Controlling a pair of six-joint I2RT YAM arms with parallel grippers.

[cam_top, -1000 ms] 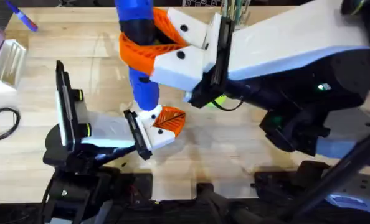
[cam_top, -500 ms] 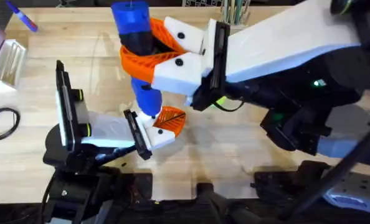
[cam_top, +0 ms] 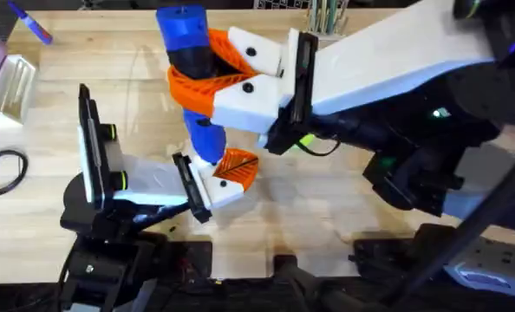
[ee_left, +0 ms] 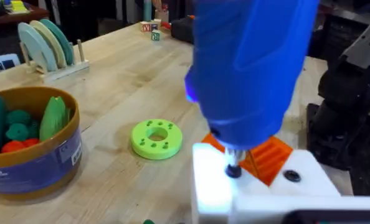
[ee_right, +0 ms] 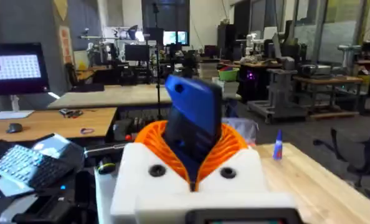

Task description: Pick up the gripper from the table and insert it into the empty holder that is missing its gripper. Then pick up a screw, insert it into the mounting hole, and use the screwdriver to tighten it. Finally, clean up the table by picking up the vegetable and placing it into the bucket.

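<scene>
Robotics lab: workbenches (ee_right: pixel 79 99), monitors (ee_right: pixel 14 68)

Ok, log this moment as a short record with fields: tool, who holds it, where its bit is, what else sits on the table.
tool: blue screwdriver, upright
held by: right gripper, orange pads clamped around its body
bit: down at the white holder, beside the orange gripper
left gripper: holding nothing
also on table: green disc; bucket with toy vegetables

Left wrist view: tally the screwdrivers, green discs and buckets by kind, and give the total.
Blue pen-shaped powered screwdriver: 1
Bright green round plastic disc: 1
Round blue-walled bucket with tan rim: 1
Total: 3
</scene>
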